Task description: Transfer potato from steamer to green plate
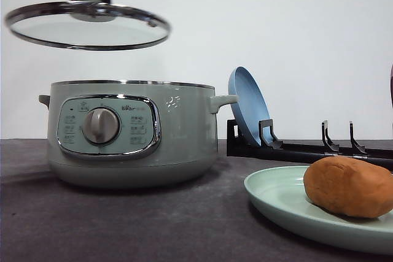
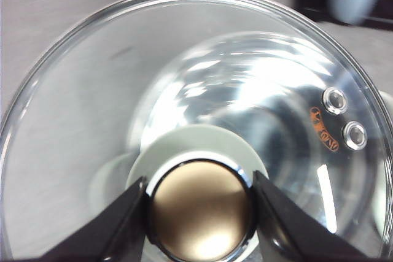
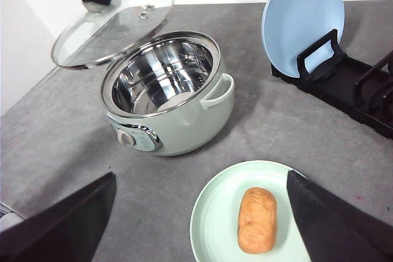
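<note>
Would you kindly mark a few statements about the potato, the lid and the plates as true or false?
1. The potato lies on the green plate. True.
2. The glass lid sits on the steamer. False: the left end effector holds it by its knob, above the pot.
3. The right end effector grips the potato. False: it is open above it.
4. The blue plate stands in the black rack. True.

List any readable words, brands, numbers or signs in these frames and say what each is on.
None reads clearly.
Steamer control panel: a brand mark above the dial and small button labels, too small and blurred to read.
Glass lid: an orange printed mark beside the two vent rivets, blurred and unreadable.
</note>
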